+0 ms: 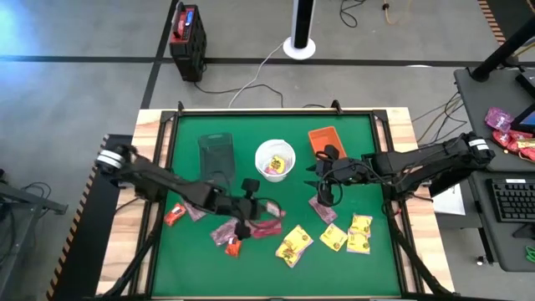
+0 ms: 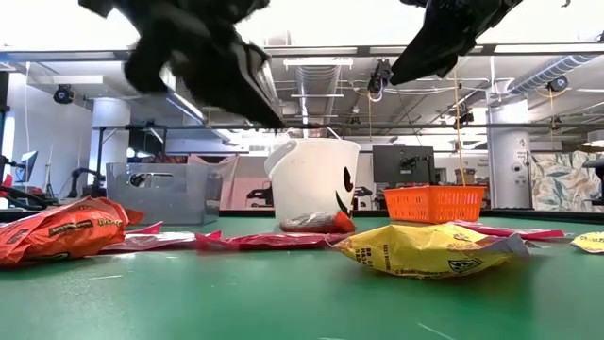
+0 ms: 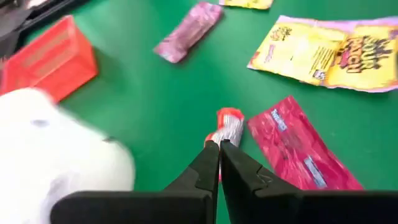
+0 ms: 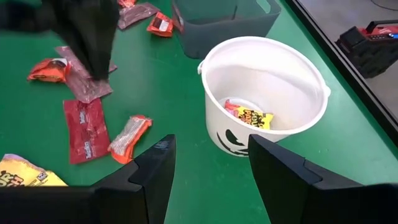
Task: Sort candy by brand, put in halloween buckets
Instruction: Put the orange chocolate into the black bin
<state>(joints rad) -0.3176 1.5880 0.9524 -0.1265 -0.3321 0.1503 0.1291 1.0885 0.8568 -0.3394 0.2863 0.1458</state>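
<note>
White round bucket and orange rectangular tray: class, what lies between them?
Nothing: the high view shows bare green table between the white round bucket and the orange rectangular tray.

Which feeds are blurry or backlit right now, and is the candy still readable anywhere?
Left wrist view: the white bucket and orange tray are soft, while the yellow packet shows readable print. Low view: both arms are dark silhouettes against bright ceiling lights, the near yellow packet sharp. Right wrist view: the left arm is a dark smear.
</note>
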